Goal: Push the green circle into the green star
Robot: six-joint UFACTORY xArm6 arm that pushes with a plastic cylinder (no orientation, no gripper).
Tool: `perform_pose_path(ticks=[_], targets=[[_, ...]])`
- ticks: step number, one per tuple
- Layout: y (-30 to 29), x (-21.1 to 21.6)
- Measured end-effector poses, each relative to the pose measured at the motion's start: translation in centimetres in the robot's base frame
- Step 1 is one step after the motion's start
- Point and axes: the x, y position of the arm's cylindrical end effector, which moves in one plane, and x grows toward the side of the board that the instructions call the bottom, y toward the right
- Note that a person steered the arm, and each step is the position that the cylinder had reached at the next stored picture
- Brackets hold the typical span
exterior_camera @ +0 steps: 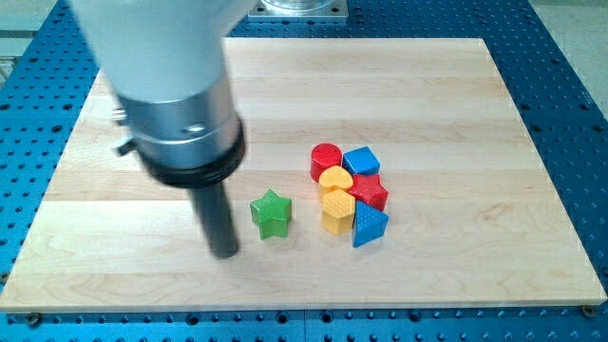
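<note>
The green star (272,214) lies on the wooden board (456,104), a little below its middle. My tip (226,253) rests on the board just left of the star and slightly lower, with a small gap between them. No green circle shows in this view; the arm's wide body (176,90) hides part of the board's upper left.
A tight cluster sits right of the star: a red cylinder (325,160), a blue cube (361,161), a yellow heart (334,180), a red block (370,193), a yellow block (337,211) and a blue triangular block (369,226). A blue perforated table (570,57) surrounds the board.
</note>
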Motion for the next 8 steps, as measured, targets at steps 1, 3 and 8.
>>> perform_pose_path(ticks=[1,3,8], targets=[[4.2,-4.0],[-6.8,1.2],[-9.4,-5.1]])
